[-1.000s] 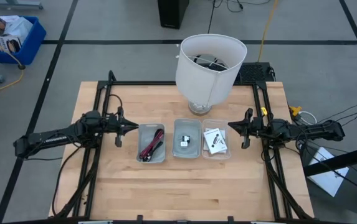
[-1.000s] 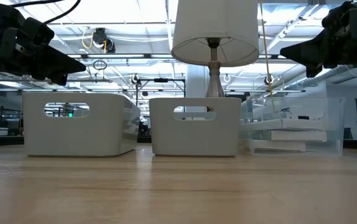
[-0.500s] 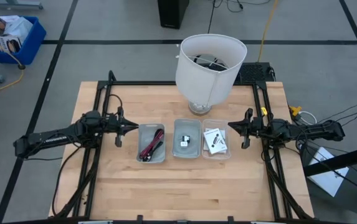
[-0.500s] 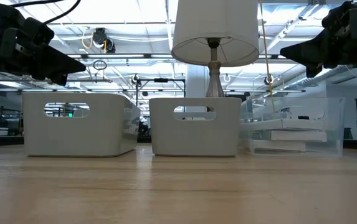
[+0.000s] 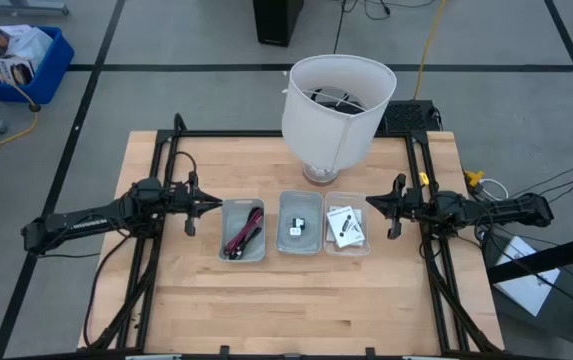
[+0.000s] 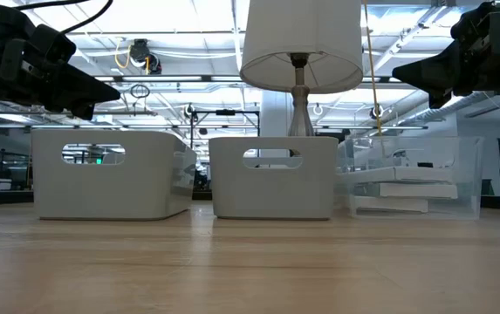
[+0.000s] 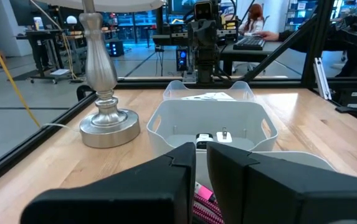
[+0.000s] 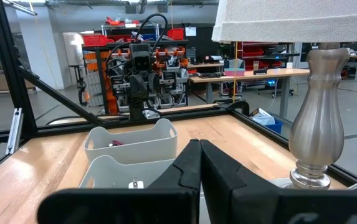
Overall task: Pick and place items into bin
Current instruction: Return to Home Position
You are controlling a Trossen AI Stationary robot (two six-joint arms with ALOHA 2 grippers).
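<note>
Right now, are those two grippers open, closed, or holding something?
Left gripper: slightly open, holding nothing.
Right gripper: closed, holding nothing.

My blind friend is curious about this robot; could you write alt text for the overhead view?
Three small bins sit in a row on a wooden table: one with red and black cables, one with two tiny blocks, a clear one with white card packets. The left arm and right arm flank them; a white lamp stands behind.

Grey floor (image 5: 186,40), bright ceiling lights (image 6: 199,12)
</note>
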